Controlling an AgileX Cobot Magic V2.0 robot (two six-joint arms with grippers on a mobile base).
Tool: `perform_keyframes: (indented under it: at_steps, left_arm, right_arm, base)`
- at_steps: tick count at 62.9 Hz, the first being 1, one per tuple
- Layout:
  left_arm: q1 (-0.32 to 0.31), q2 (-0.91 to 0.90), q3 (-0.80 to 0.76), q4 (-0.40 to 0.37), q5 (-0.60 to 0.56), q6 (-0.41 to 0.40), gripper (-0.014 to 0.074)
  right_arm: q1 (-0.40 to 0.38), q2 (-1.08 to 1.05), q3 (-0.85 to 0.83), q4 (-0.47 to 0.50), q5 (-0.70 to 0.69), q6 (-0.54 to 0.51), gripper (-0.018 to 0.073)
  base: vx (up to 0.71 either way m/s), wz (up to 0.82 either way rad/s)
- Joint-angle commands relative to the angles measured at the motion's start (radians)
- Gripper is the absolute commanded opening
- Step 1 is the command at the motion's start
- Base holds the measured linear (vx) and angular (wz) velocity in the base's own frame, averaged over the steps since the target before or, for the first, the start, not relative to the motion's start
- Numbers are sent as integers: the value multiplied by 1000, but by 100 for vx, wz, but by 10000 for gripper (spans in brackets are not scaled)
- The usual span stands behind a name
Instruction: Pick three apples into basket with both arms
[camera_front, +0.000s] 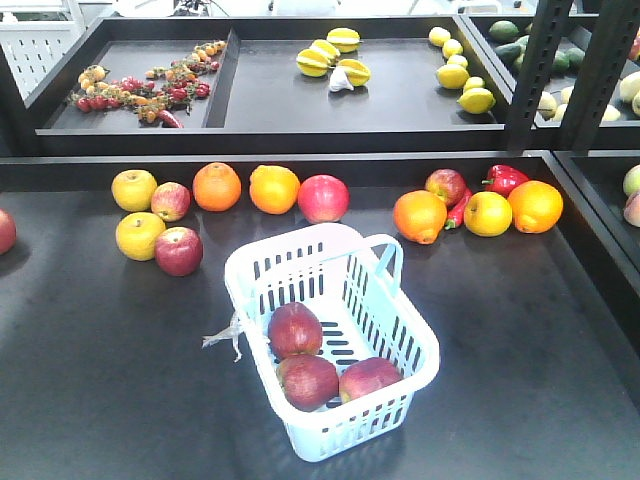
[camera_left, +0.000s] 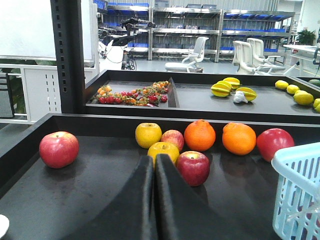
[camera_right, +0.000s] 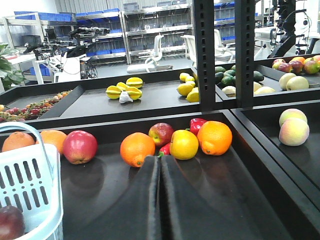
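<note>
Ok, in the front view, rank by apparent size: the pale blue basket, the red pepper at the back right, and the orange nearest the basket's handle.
1. Pale blue-white slotted plastic basket, by far the largest.
2. Round orange.
3. Glossy red pepper, though the fruit beside it hides part of it, so its rank below the orange is unsure.

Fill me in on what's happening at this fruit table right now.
Three dark red apples already lie in the pale basket on the black table. The left claw and right claw are both shut and empty, hovering low over the table on either side of the basket. Other apples and oranges sit untouched along the back edge.
</note>
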Motion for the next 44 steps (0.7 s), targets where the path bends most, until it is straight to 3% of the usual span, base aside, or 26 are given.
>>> perform_keyframes:
  at_steps: [1,44]
  left_arm:
    - [2,-5,24,-5,-76,0,-6]
    - [2,-5,24,-5,-76,0,-6]
  right_arm:
    - [-4,-11,16,-11,-80,2,-5]
    - [-4,-11,15,-11,-80,3,-5]
  base:
    - [0,0]
    - [0,0]
